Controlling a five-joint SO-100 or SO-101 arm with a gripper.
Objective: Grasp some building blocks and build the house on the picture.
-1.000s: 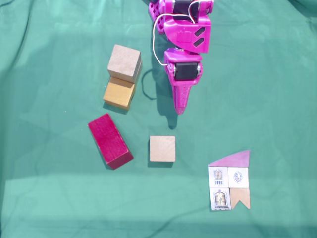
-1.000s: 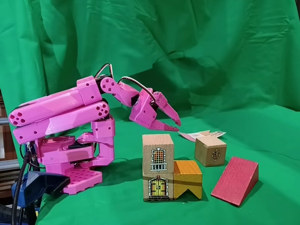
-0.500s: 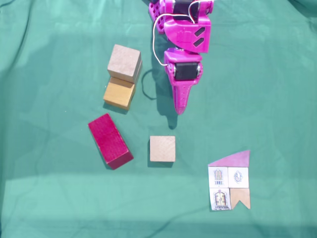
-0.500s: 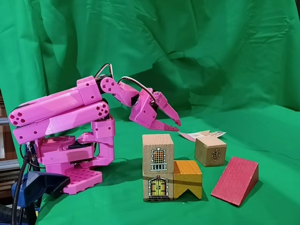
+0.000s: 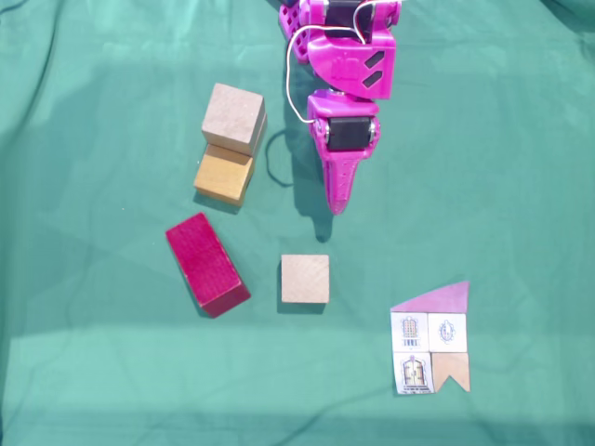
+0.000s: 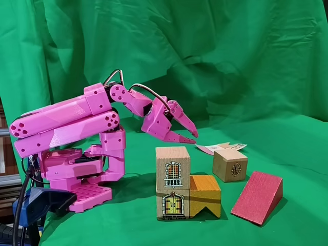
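Note:
In both fixed views my pink gripper (image 5: 339,206) (image 6: 193,137) hangs shut and empty above the cloth, apart from every block. A pale cube with a window drawing (image 6: 172,166) (image 5: 233,117) stands on a pale cube with a door drawing (image 6: 172,204). The ochre notched block (image 5: 223,177) (image 6: 205,195) sits against that stack. The dark red block (image 5: 206,264) (image 6: 257,197) lies by itself, as does another pale cube (image 5: 305,279) (image 6: 230,165). The picture (image 5: 430,340) (image 6: 218,147), a paper house card with a purple roof, lies flat beyond them.
Green cloth (image 5: 502,167) covers the table and hangs as a backdrop. The arm's pink base (image 6: 77,174) stands at the left of a fixed view, with a blue clamp (image 6: 41,200) in front of it.

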